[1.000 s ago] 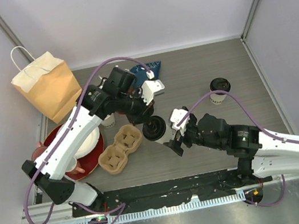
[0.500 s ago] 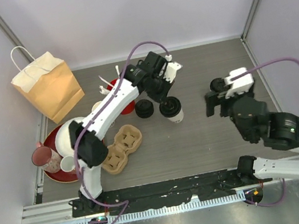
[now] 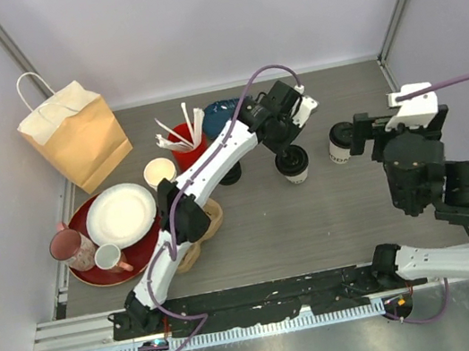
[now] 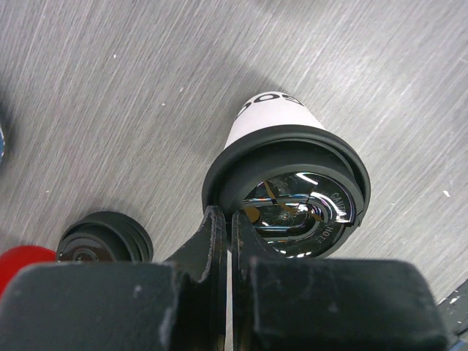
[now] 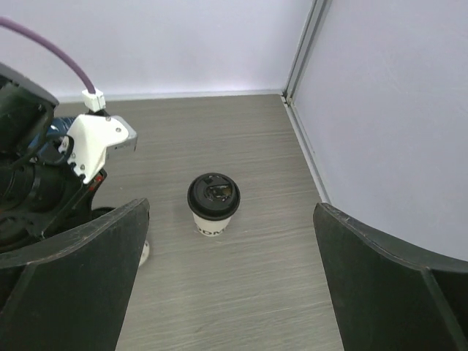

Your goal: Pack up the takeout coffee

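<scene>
My left hand (image 4: 227,216) is pressed together at the lid edge of one coffee cup (image 4: 292,175), right of the red cup (image 3: 187,152). I cannot tell if it pinches the lid. My right hand (image 5: 231,212) is spread wide above the other coffee cup (image 5: 213,203), farther right. My left arm hides most of the brown cup tray (image 3: 216,218).

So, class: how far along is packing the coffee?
Done: nothing; both cups stand on the table, neither in the bag. In hand: left gripper shut at the middle cup's lid rim; right gripper open, facing the right cup. Left: packing both.
</scene>
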Available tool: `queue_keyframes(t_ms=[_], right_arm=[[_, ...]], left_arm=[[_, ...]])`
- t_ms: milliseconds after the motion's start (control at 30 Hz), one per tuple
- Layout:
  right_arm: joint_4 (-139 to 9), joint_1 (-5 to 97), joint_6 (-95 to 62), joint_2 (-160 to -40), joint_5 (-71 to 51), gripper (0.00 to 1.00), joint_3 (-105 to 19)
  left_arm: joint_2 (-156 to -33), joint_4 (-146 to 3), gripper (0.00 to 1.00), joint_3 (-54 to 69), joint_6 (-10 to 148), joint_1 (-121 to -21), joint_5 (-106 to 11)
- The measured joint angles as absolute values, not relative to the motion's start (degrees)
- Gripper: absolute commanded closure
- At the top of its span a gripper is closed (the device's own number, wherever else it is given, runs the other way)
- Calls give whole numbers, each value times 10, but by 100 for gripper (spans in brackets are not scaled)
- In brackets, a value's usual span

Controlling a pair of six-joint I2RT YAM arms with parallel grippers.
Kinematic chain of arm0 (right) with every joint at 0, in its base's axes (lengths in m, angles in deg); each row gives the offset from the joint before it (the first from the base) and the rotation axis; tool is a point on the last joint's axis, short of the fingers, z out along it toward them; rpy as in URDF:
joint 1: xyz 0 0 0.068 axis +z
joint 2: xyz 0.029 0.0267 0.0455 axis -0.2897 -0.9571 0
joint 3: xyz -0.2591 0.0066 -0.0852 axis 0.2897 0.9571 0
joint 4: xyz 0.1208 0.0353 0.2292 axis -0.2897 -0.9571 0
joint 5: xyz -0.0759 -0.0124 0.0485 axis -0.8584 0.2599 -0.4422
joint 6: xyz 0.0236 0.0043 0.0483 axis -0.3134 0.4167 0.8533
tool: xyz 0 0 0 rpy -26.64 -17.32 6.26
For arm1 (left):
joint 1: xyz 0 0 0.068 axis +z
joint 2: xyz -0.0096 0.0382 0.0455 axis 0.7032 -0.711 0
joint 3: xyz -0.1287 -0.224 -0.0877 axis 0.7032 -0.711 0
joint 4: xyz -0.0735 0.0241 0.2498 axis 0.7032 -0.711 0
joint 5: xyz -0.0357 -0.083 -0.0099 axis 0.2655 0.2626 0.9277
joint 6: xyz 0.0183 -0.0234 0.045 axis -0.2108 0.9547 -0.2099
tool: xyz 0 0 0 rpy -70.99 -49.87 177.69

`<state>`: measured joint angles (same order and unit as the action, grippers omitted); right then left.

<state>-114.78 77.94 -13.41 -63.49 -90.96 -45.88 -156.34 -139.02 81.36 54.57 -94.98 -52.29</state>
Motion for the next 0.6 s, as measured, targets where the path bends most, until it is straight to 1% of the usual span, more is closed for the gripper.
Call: queue_keyframes(t_ms=[167,533,600], right_arm=[[-1163,779,-134,-662,-904,0,-448],[-1170,778,-134,-667,-887,1,-441],[-1170,777,-135,-668,-881,0,-440]], left_arm=[[-1568,-1404,100,813,535,-949,-552],[-1571,-1419,100,801,503,-957,-591],[-1573,-1418,98,804,500,-957,-595]])
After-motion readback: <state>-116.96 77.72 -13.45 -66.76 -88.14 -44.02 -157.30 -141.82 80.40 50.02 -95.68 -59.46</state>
